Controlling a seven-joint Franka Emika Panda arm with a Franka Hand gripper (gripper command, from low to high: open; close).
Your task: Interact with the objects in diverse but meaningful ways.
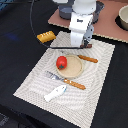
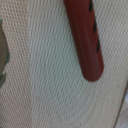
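In the exterior view the arm stands low over the far edge of the placemat (image 1: pixel 95 70), and its gripper (image 1: pixel 80 45) is hidden behind the white wrist, so I cannot tell whether it is open or closed. The tomato (image 1: pixel 61 62) sits on the round plate (image 1: pixel 75 67), the fish (image 1: pixel 55 93) lies near the mat's front edge, the bread block (image 1: pixel 46 36) rests off the mat at the exterior view's left, and a fork (image 1: pixel 66 80) and knife (image 1: pixel 82 57) flank the plate. A descent here may strike the knife or push the mat out of place

In the wrist view the sausage (image 2: pixel 84 37) lies on the weave close to the camera; no fingers show. Being thin and round, it will likely roll away if the fingers close off-centre
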